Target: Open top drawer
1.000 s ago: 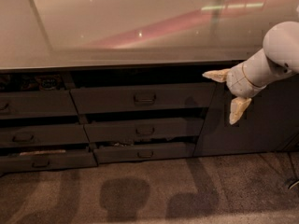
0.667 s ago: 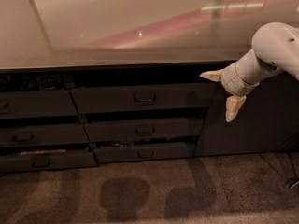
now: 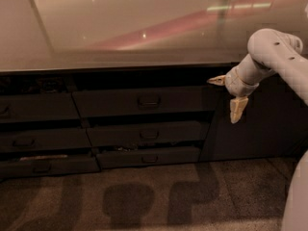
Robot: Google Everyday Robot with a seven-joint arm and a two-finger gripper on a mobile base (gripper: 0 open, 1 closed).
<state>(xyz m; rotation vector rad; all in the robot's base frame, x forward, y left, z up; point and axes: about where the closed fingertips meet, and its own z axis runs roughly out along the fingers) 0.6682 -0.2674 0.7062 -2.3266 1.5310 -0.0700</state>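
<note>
The top drawer (image 3: 115,103) is the wide dark grey front just under the counter, with a small black loop handle (image 3: 149,101) at its centre. A dark gap runs above the front. My gripper (image 3: 227,96) hangs off the drawer's right end, level with it and well to the right of the handle. It is open, with one tan fingertip (image 3: 216,80) pointing left at the drawer's upper right corner and the other fingertip (image 3: 237,110) pointing down. Nothing is between them. The white arm (image 3: 272,49) comes in from the right.
Two narrower drawers (image 3: 149,134) (image 3: 149,157) lie below the top drawer, and three more (image 3: 33,108) stack to the left. A plain dark cabinet door (image 3: 262,126) stands behind the gripper. A glossy counter (image 3: 120,28) overhangs all, and carpet (image 3: 144,201) covers the floor.
The gripper has drifted a little to the left toward the top drawer's right end, and the arm's elbow has swung left and slightly down. The drawers have not moved.
</note>
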